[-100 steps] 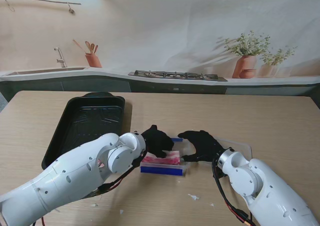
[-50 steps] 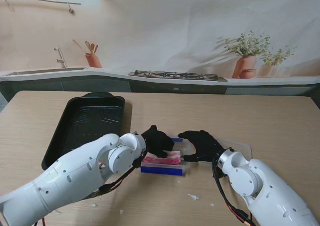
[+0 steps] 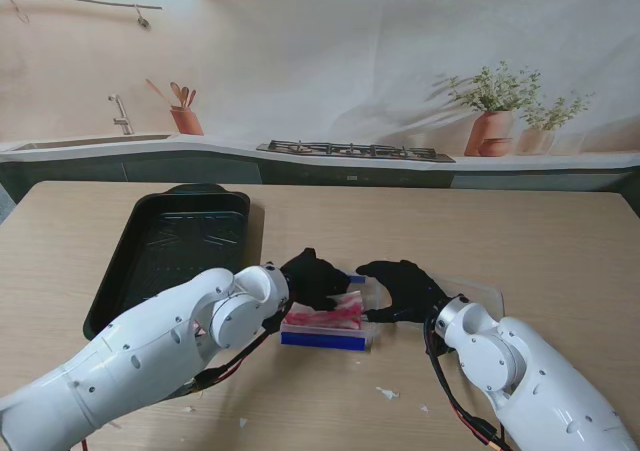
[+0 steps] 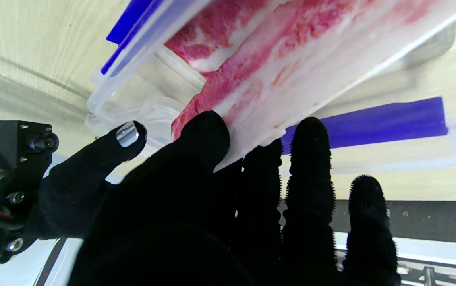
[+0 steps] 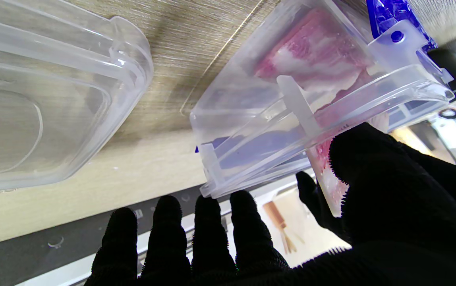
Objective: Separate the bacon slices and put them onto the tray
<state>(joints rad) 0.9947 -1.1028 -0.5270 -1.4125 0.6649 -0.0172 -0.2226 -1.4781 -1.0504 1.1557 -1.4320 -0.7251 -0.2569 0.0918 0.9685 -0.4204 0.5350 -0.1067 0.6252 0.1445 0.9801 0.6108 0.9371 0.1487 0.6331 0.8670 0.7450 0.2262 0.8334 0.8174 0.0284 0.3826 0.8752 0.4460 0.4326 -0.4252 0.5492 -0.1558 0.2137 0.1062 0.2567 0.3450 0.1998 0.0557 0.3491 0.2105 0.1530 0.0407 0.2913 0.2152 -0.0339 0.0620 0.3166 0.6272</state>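
A clear container [image 3: 328,333] with blue clips sits mid-table and holds pink bacon slices [image 3: 322,318]. My left hand [image 3: 314,278], in a black glove, reaches over its far side. In the left wrist view the thumb [image 4: 202,133] and fingers pinch the end of one bacon slice [image 4: 275,67], raised off the stack. My right hand [image 3: 404,289] rests at the container's right end with straight, spread fingers [image 5: 208,226]. Its thumb [image 5: 365,159] lies against the container rim [image 5: 371,95]. The black tray [image 3: 180,246] lies at the far left and holds no bacon.
The container's clear lid [image 3: 478,293] lies on the table just right of my right hand, also seen as the lid [image 5: 41,99] in the right wrist view. Small white scraps [image 3: 386,393] dot the table nearer to me. A kitchen backdrop stands behind the table.
My left hand has pulled back slightly and lifted the pinched slice's end a little above the stack. The right hand and the container have stayed put.
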